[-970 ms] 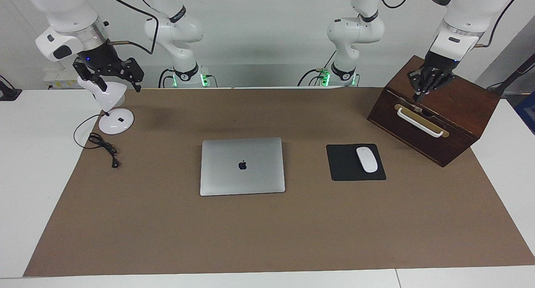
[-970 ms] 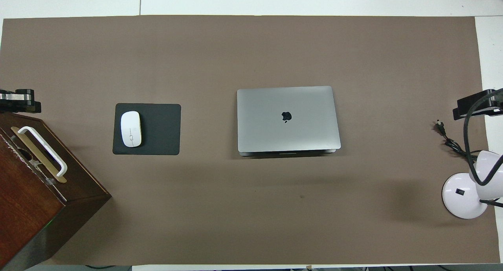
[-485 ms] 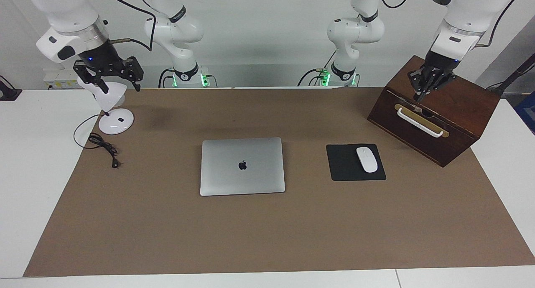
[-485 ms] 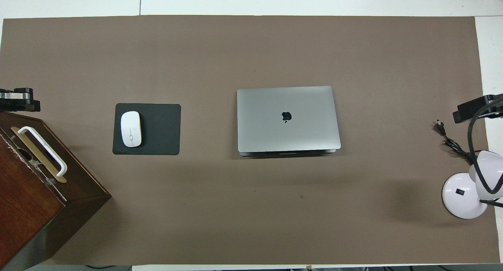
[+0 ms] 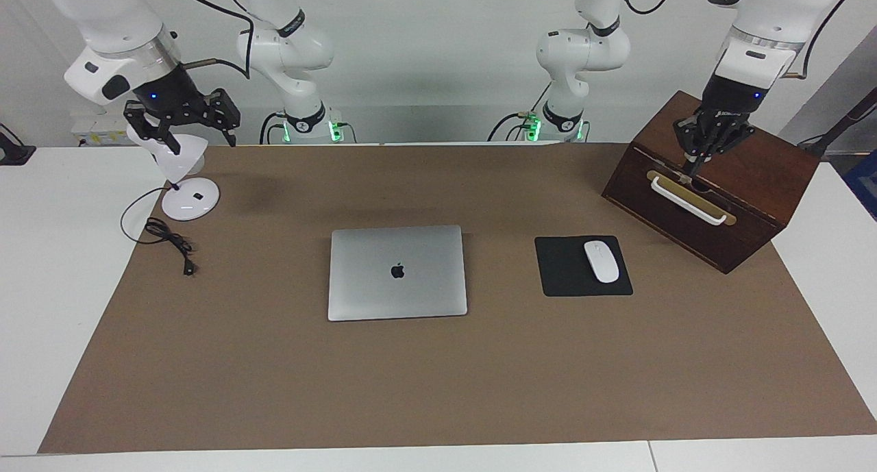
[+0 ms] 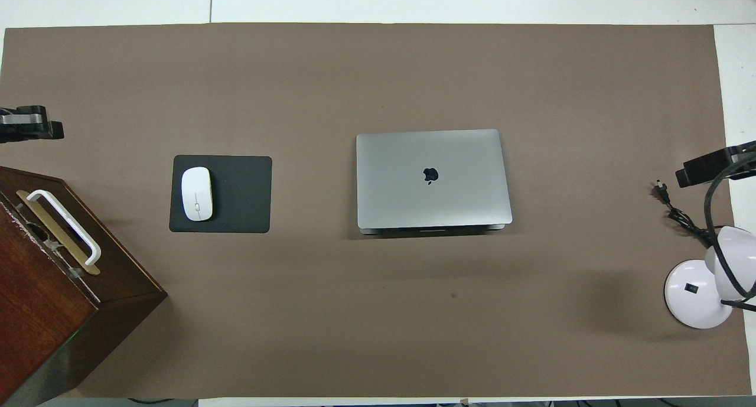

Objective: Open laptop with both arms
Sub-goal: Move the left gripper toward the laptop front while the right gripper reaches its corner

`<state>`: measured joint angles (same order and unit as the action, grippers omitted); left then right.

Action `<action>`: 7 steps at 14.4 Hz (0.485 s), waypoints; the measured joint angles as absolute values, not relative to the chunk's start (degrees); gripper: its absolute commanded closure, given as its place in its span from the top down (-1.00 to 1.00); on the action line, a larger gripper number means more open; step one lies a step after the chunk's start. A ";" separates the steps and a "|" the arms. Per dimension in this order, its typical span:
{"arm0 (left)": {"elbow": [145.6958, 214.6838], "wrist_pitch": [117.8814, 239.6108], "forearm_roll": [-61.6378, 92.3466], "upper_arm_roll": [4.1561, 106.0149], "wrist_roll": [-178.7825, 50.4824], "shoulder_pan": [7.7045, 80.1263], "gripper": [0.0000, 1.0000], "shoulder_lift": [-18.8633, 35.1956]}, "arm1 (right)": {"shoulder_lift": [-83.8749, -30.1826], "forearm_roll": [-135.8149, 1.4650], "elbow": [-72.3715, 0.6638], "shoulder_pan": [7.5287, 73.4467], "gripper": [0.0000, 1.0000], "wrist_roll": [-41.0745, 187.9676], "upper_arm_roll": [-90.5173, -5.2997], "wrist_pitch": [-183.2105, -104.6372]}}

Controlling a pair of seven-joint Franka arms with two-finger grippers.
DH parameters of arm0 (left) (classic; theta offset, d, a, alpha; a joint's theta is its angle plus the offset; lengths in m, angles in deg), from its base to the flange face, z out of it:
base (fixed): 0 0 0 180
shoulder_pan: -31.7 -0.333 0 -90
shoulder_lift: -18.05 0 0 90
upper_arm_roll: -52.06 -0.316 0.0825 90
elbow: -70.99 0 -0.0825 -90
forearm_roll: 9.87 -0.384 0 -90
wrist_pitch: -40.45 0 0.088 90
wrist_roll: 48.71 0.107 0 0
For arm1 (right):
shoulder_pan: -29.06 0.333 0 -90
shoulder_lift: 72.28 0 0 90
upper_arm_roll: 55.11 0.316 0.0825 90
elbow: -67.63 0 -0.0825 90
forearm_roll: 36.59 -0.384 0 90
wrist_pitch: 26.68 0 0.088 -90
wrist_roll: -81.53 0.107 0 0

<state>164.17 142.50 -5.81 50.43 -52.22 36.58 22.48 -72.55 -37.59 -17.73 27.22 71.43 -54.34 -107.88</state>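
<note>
The silver-grey laptop (image 5: 397, 272) lies closed and flat on the brown mat near the table's middle, apple logo up; it also shows in the overhead view (image 6: 433, 178). My right gripper (image 5: 199, 142) hangs open beside the white desk lamp at the right arm's end of the table, well apart from the laptop. Only part of it shows at the edge of the overhead view (image 6: 706, 166). My left gripper (image 5: 693, 165) points down beside the wooden box, its fingers together, higher than the white handle. It holds nothing and shows at the edge of the overhead view (image 6: 32, 126).
A dark wooden box (image 5: 747, 177) with a white handle (image 5: 687, 199) stands at the left arm's end. A black mouse pad (image 5: 565, 280) with a white mouse (image 5: 601, 261) lies between the box and the laptop. A white lamp (image 5: 190, 199) and its black cord (image 5: 171, 242) sit at the right arm's end.
Both grippers have shifted slightly in the air: the left one beside the box, the right one beside the lamp toward the table's middle. The laptop has not moved.
</note>
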 measured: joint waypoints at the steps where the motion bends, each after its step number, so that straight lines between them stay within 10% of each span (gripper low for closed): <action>1: 164.26 142.93 -5.77 50.45 -52.22 36.58 -1.00 22.48 | -72.57 -37.60 -17.79 27.26 0.48 71.25 -54.06 -107.91; 7: 167.22 149.74 -5.64 51.16 -52.09 36.83 -1.00 22.54 | -76.81 -35.26 -28.42 31.43 0.89 69.96 -51.76 -119.10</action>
<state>167.22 149.74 -5.64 51.16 -52.09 36.83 22.54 -76.81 -35.26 -28.42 31.43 69.96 -51.76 -119.10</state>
